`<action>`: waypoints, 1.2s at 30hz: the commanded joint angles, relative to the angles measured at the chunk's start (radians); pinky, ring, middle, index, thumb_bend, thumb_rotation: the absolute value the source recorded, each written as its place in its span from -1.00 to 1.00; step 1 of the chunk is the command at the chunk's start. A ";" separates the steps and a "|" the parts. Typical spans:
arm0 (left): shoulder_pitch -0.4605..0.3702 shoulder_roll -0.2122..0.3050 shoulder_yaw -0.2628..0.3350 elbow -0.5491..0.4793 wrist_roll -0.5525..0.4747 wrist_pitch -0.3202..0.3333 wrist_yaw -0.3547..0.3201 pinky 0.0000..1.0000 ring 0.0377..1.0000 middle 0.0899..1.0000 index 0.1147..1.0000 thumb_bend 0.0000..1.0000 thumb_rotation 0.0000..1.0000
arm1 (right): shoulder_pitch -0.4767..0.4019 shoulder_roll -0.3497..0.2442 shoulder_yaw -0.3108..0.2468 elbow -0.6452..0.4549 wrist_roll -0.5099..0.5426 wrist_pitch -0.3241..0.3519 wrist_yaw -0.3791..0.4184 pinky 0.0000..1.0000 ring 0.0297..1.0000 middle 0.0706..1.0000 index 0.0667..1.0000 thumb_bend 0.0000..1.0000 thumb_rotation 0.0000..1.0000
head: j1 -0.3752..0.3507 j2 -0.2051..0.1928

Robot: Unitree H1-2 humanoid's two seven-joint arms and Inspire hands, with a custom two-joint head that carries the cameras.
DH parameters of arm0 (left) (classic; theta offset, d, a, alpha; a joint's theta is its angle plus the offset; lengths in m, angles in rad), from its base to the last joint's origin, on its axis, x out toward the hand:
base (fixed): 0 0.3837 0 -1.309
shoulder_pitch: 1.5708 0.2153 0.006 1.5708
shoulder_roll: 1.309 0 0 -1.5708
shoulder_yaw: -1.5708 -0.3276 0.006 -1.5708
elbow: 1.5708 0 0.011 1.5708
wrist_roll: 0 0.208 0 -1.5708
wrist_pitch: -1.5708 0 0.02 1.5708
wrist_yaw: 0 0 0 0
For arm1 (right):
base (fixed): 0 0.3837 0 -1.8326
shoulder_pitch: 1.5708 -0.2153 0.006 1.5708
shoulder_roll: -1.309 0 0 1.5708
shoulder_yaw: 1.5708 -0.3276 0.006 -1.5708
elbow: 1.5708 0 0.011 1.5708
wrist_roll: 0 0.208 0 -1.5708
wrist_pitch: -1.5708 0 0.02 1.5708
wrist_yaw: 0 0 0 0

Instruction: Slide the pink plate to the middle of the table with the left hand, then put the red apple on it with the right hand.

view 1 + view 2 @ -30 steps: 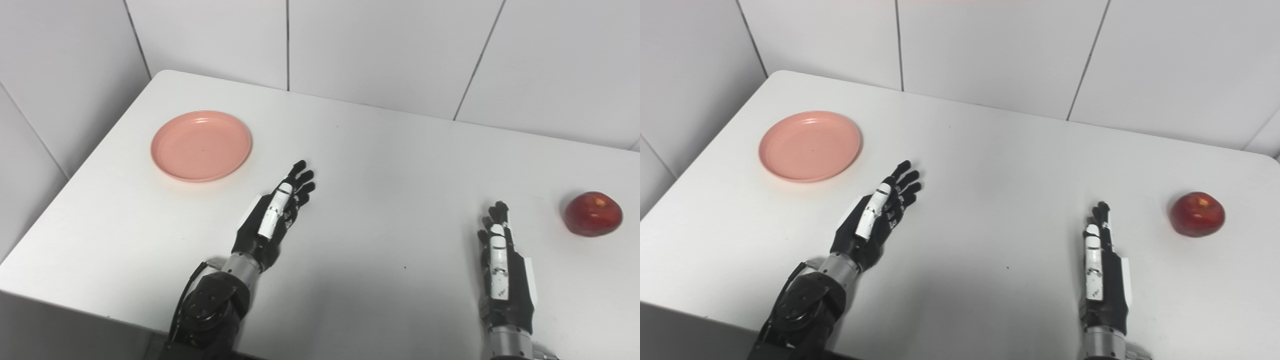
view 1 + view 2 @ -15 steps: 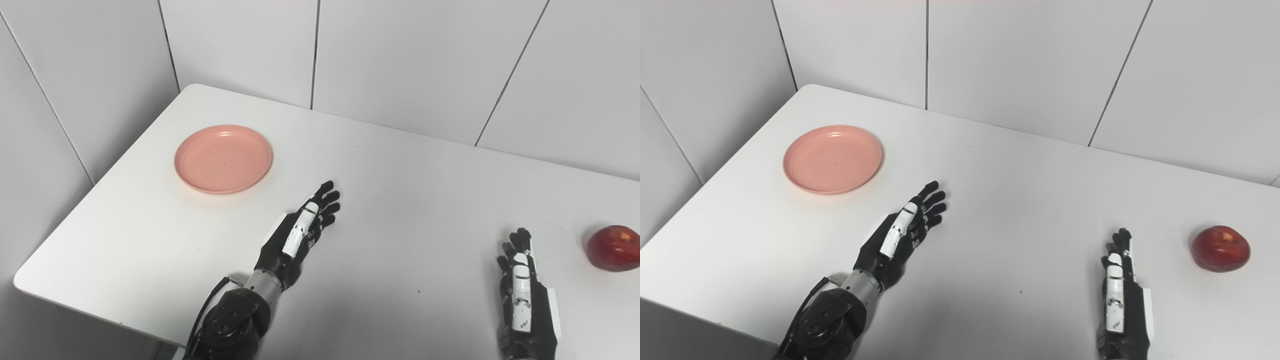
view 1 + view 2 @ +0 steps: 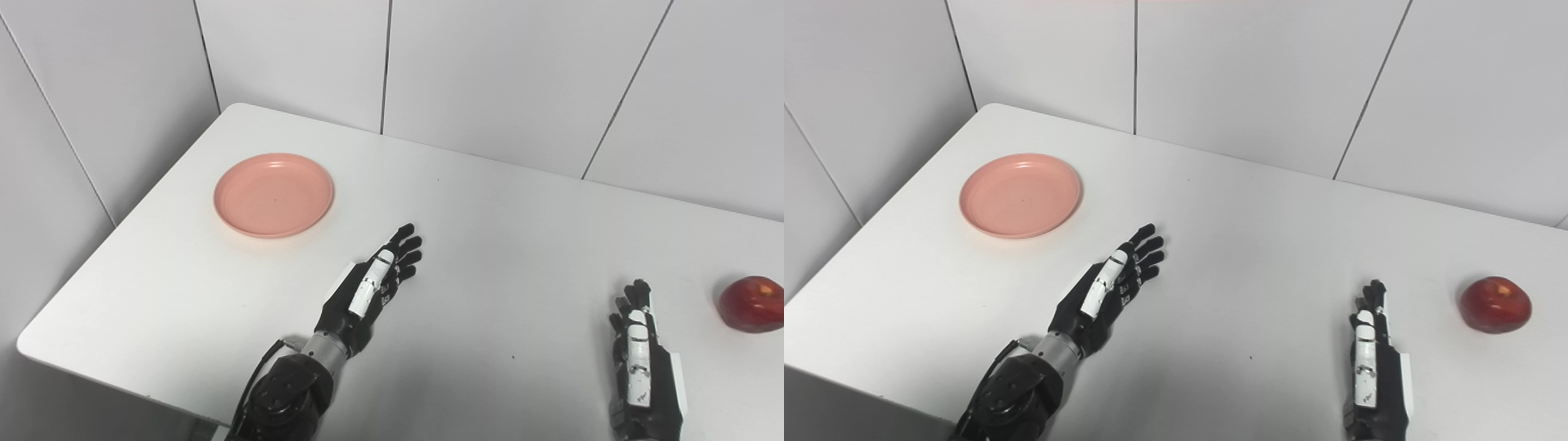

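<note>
Left hand (image 3: 367,288) fingers spread, empty, right hand (image 3: 643,361) likewise

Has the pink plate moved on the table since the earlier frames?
No. The pink plate keeps its spot near the table's far left corner; only the camera shifted.

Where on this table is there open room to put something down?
Bare table runs between the left hand and right hand. The pink plate fills the far-left corner; the red apple sits at the right edge. Nowhere is crowded.
</note>
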State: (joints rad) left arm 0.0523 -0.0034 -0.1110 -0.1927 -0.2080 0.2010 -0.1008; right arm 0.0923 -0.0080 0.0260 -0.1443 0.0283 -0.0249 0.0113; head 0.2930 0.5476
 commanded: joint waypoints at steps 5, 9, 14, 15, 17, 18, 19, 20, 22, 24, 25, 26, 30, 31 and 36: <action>-0.002 0.008 0.019 -0.030 -0.001 0.000 -0.010 0.91 0.86 0.87 0.83 -0.28 1.00 | 0.025 -0.001 -0.004 0.014 -0.001 -0.034 0.003 1.00 1.00 1.00 1.00 -0.71 1.00 | 0.000 0.001; -0.029 0.020 0.035 -0.062 0.002 0.029 -0.005 0.91 0.87 0.86 0.81 -0.22 1.00 | 0.024 -0.002 -0.004 0.016 0.001 -0.036 0.004 1.00 1.00 1.00 1.00 -0.72 1.00 | 0.003 0.001; -0.062 0.035 0.052 -0.093 -0.001 0.056 -0.011 0.88 0.86 0.84 0.78 -0.19 1.00 | 0.024 -0.002 -0.006 0.017 0.005 -0.041 0.006 1.00 1.00 1.00 1.00 -0.74 1.00 | 0.004 0.002; -0.069 0.040 0.055 -0.100 0.002 0.061 -0.012 0.87 0.86 0.83 0.77 -0.18 1.00 | 0.024 -0.003 -0.006 0.018 0.003 -0.043 0.006 1.00 1.00 1.00 1.00 -0.73 1.00 | 0.004 0.002; -0.087 0.048 0.065 -0.114 0.000 0.072 -0.010 0.89 0.85 0.83 0.77 -0.17 1.00 | 0.024 -0.004 -0.005 0.016 -0.004 -0.038 0.004 1.00 1.00 1.00 1.00 -0.72 1.00 | 0.005 0.002; -0.094 0.052 0.070 -0.120 -0.002 0.077 -0.010 0.89 0.84 0.82 0.77 -0.16 1.00 | 0.023 -0.003 -0.006 0.017 -0.001 -0.038 0.005 1.00 1.00 1.00 1.00 -0.72 1.00 | 0.007 0.001; -0.103 0.056 0.077 -0.125 -0.006 0.077 -0.011 0.90 0.84 0.83 0.77 -0.16 1.00 | 0.023 -0.004 -0.006 0.017 -0.001 -0.038 0.006 1.00 1.00 1.00 1.00 -0.72 1.00 | 0.007 0.001; -0.110 0.059 0.082 -0.129 -0.010 0.078 -0.012 0.90 0.84 0.83 0.77 -0.16 1.00 | 0.023 -0.004 -0.007 0.018 0.001 -0.037 0.007 1.00 1.00 1.00 1.00 -0.73 1.00 | 0.008 0.001; -0.125 0.065 0.094 -0.141 -0.020 0.082 -0.011 0.89 0.84 0.83 0.77 -0.16 1.00 | 0.023 -0.005 -0.007 0.017 0.002 -0.037 0.008 1.00 1.00 1.00 1.00 -0.73 1.00 | 0.010 0.001; -0.148 0.074 0.109 -0.159 -0.031 0.095 -0.010 0.89 0.85 0.85 0.79 -0.17 1.00 | 0.024 -0.005 -0.008 0.016 0.001 -0.036 0.006 1.00 1.00 1.00 1.00 -0.72 1.00 | 0.012 0.000; -0.159 0.079 0.118 -0.167 -0.037 0.098 -0.012 0.90 0.86 0.86 0.80 -0.18 1.00 | 0.023 -0.004 -0.009 0.017 0.001 -0.038 0.005 1.00 1.00 1.00 1.00 -0.72 1.00 | 0.014 0.000; -0.169 0.084 0.124 -0.174 -0.042 0.102 -0.014 0.88 0.86 0.87 0.81 -0.20 1.00 | 0.023 -0.004 -0.009 0.018 0.000 -0.040 0.004 1.00 1.00 1.00 1.00 -0.73 1.00 | 0.014 0.000; -0.214 0.109 0.148 -0.201 -0.043 0.123 -0.008 0.87 0.85 0.87 0.82 -0.25 1.00 | 0.022 -0.006 -0.008 0.023 -0.012 -0.047 0.001 1.00 1.00 1.00 1.00 -0.74 1.00 | 0.019 -0.002; -0.231 0.118 0.158 -0.208 -0.050 0.135 -0.004 0.87 0.85 0.87 0.82 -0.25 1.00 | 0.022 -0.008 -0.008 0.026 -0.012 -0.053 0.003 1.00 1.00 1.00 1.00 -0.74 1.00 | 0.020 -0.003; -0.299 0.156 0.210 -0.218 -0.061 0.168 0.010 0.86 0.85 0.86 0.81 -0.25 1.00 | 0.020 -0.013 -0.009 0.036 -0.016 -0.061 0.004 1.00 1.00 1.00 1.00 -0.77 1.00 | 0.023 -0.005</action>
State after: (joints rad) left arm -0.1960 0.1410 0.0897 -0.3740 -0.2571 0.3730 -0.0959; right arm 0.0946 -0.0105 0.0223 -0.1423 0.0169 -0.0271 0.0112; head 0.3160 0.5415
